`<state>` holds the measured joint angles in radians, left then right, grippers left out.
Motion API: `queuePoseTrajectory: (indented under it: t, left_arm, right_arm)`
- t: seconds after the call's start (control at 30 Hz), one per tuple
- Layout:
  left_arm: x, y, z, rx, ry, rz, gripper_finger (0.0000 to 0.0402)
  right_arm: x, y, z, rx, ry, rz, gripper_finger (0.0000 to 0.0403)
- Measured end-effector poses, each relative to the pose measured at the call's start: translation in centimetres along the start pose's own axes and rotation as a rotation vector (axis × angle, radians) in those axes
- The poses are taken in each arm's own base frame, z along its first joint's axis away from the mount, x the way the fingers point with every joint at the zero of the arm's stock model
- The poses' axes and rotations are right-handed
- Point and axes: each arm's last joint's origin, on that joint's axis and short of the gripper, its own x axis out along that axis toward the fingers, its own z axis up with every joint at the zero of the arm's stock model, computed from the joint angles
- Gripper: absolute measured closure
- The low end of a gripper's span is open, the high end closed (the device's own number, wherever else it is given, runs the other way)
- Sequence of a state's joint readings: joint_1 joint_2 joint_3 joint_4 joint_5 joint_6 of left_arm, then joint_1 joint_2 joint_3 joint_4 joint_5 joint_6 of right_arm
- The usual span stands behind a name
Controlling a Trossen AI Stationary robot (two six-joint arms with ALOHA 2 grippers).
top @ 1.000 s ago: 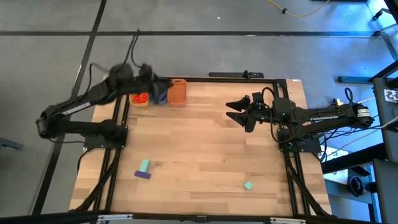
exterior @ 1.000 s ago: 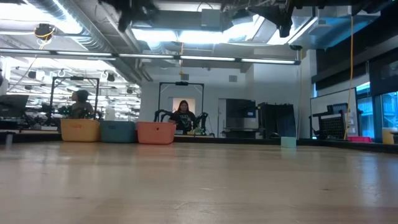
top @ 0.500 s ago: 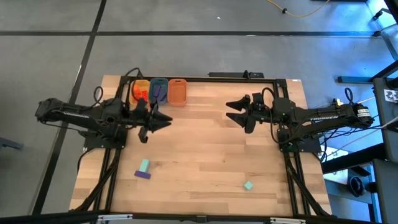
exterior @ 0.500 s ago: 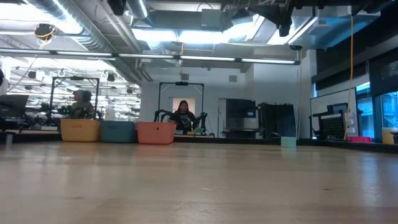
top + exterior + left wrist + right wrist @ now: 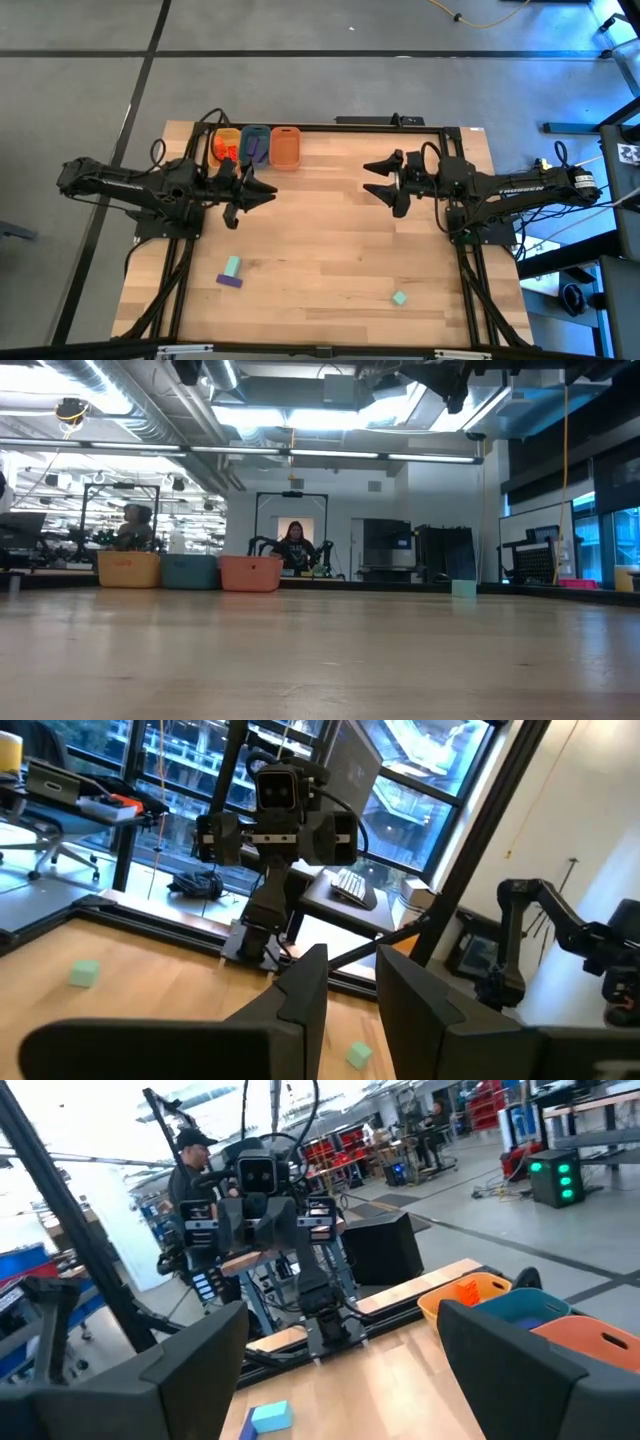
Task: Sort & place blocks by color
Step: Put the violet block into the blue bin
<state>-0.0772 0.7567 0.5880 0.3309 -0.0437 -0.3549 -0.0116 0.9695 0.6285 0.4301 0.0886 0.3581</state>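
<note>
- Left end effector (image 5: 262, 193) hangs over the upper left of the counter (image 5: 330, 240), just below the 3 tubs (image 5: 255, 146). Fingers only a narrow gap apart, nothing in them.
- Right end effector (image 5: 378, 180) sits upper right of centre, spread wide, empty.
- Blocks: a teal block (image 5: 232, 266) touching a purple block (image 5: 230, 281) at lower left, another teal cube (image 5: 399, 298) lower right, orange-red blocks (image 5: 224, 152) in the yellow tub.
</note>
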Motion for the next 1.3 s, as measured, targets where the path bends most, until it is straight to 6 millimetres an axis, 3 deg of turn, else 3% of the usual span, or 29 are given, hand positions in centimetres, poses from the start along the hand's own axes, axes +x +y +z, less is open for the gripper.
queuePoseTrajectory:
  t: [0.2, 0.47, 0.67, 0.9, 1.3]
  left_arm:
    - [0.00, 0.08, 0.03, 0.093, -0.008, 0.026, 0.0323]
    - [-0.02, 0.30, 0.10, 0.226, -0.025, 0.105, 0.0323]
    - [-0.04, 0.46, 0.16, 0.235, -0.039, 0.166, 0.0323]
    - [-0.09, 0.70, 0.25, 0.229, -0.060, 0.250, 0.0322]
    - [-0.11, 0.78, 0.20, 0.286, -0.051, 0.277, 0.0208]
  right_arm:
    - [0.00, 0.03, -0.01, 0.000, 0.004, 0.011, 0.0085]
    - [0.00, 0.03, -0.01, -0.001, 0.004, 0.011, 0.0138]
    - [0.00, 0.03, -0.01, -0.001, 0.004, 0.011, 0.0169]
    - [0.00, 0.03, -0.01, -0.001, 0.004, 0.011, 0.0175]
    - [-0.01, 0.16, -0.06, -0.008, 0.009, 0.022, 0.0190]
